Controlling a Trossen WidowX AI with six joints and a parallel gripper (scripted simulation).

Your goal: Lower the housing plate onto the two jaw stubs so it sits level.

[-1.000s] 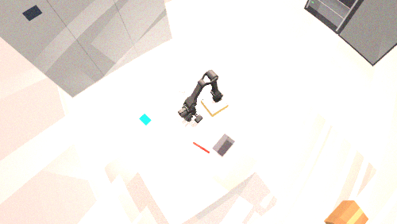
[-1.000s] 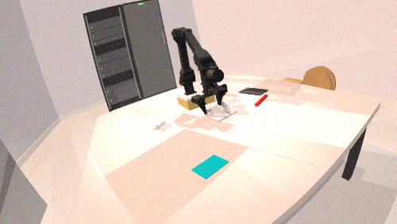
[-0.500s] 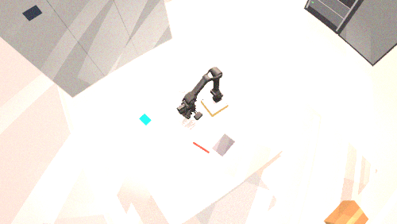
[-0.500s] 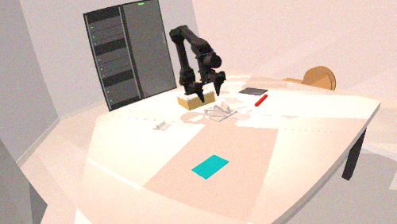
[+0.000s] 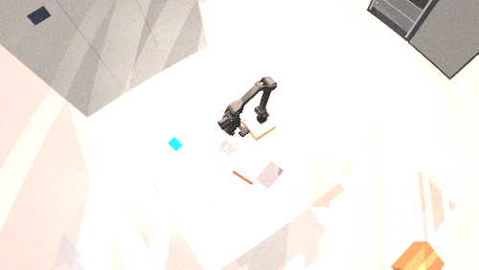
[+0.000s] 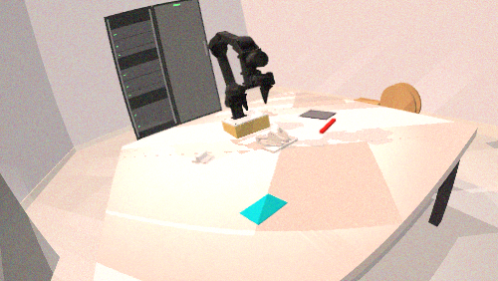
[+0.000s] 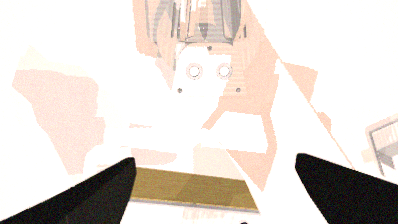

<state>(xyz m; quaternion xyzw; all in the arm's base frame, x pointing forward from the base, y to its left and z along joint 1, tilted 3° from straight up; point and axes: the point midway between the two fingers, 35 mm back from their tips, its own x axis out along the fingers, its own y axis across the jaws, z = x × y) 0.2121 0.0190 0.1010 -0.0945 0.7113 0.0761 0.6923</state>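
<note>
The pale housing plate (image 7: pixel 202 84) lies over the near end of the two jaws (image 7: pixel 175 20) (image 7: pixel 231 20), which run side by side to the top edge of the wrist view. Two round ringed features and several small dark dots show on the plate. In the exterior view the pale assembly (image 6: pixel 275 140) lies low on its base, and in the top view it is a faint patch (image 5: pixel 228 147). Whether the plate is fully level and closed is too washed out to tell. My gripper (image 5: pixel 238 130) (image 6: pixel 255 105) (image 7: pixel 216 162) is open and empty, raised above the table and away from the plate, toward the arm's base.
The arm stands on a yellow-sided block (image 5: pixel 265 134) (image 6: pixel 254 126) (image 7: pixel 195 190) close to the assembly. A red bar (image 5: pixel 242 177) (image 6: pixel 328 126), a dark flat plate (image 5: pixel 269 174) (image 6: pixel 318 115), a cyan square (image 5: pixel 175 144) (image 6: pixel 264 210) and a small white piece (image 6: pixel 203 157) lie on the table.
</note>
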